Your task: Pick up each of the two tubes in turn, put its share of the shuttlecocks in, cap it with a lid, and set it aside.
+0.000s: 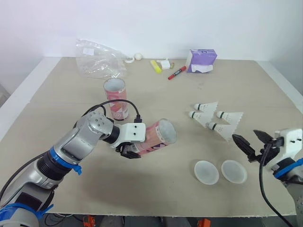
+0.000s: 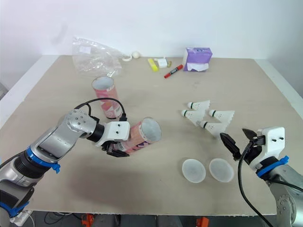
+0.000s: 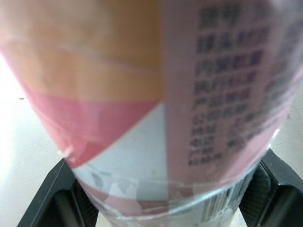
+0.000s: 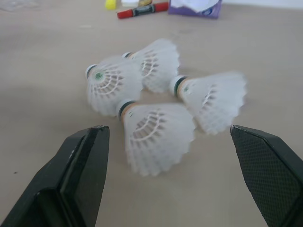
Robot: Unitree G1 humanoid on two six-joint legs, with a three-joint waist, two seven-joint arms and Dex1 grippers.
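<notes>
My left gripper point(image 1: 129, 151) is shut on a pink tube point(image 1: 157, 136), held tilted above the table with its open mouth facing right. A second pink tube point(image 1: 115, 98) stands upright behind it. Several white shuttlecocks point(image 1: 213, 118) lie in a cluster to the right of the middle. Two round translucent lids point(image 1: 206, 172) point(image 1: 234, 171) rest side by side near the front edge. My right gripper point(image 1: 251, 143) is open, low over the table just right of the nearest shuttlecock point(image 4: 158, 135), fingers pointing toward it. The held tube point(image 3: 161, 109) sits between the left gripper's black fingers point(image 3: 265, 189).
At the back of the table point(image 1: 57, 118) lie a crumpled clear plastic bag point(image 1: 98, 58), a yellow highlighter point(image 1: 155, 66), a red marker point(image 1: 176, 73), a small white ball point(image 1: 138, 56) and a purple tissue pack point(image 1: 201, 60).
</notes>
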